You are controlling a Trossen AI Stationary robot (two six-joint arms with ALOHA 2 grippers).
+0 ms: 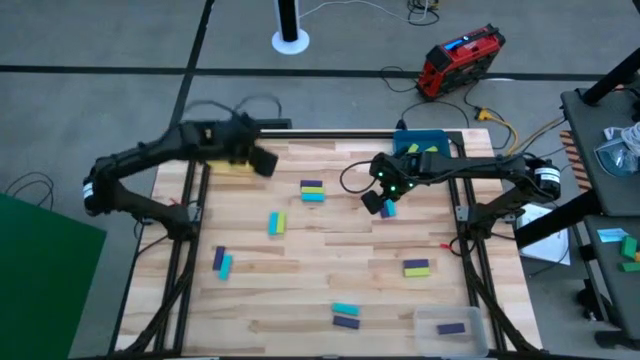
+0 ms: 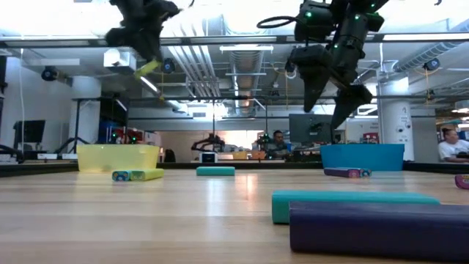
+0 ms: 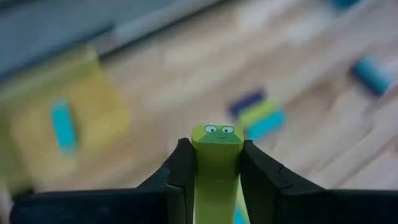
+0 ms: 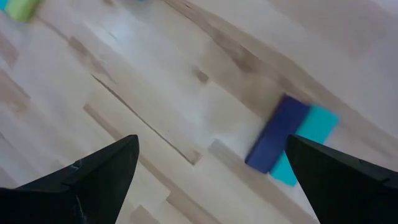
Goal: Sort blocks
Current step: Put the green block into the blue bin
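The yellow-green block [image 3: 217, 163] is a smooth flat bar with a small cartoon face printed on its end, and the left gripper [image 3: 217, 155] has its two dark fingers pressed against the bar's long sides. In the high view that gripper [image 1: 262, 160] hangs above the far left of the table, just beside the yellow bin [image 1: 232, 166]; the left wrist view shows a cyan block [image 3: 62, 126] lying inside that bin.

The right gripper [image 4: 211, 168] has its fingers spread wide with nothing between them, above a purple and cyan pair [image 4: 291, 139] lying side by side and touching on the wood. In the high view this gripper [image 1: 378, 200] is near the blue bin [image 1: 420, 143] at the far edge.

The other blocks lie scattered on the pale, planked wooden table [image 1: 330, 265], mostly in touching pairs: a three-colour stack [image 1: 312, 190] near the middle, a cyan and yellow-green pair [image 1: 277, 223], a purple and cyan pair [image 1: 222, 262] on the left, a yellow-green and purple pair [image 1: 416, 267] on the right, and a cyan and purple pair [image 1: 345, 315] near the front edge. A clear tray [image 1: 452, 328] at the front right corner holds one purple block [image 1: 451, 327].

Beyond the table, a red case [image 1: 460, 60] and cables lie on the grey floor.
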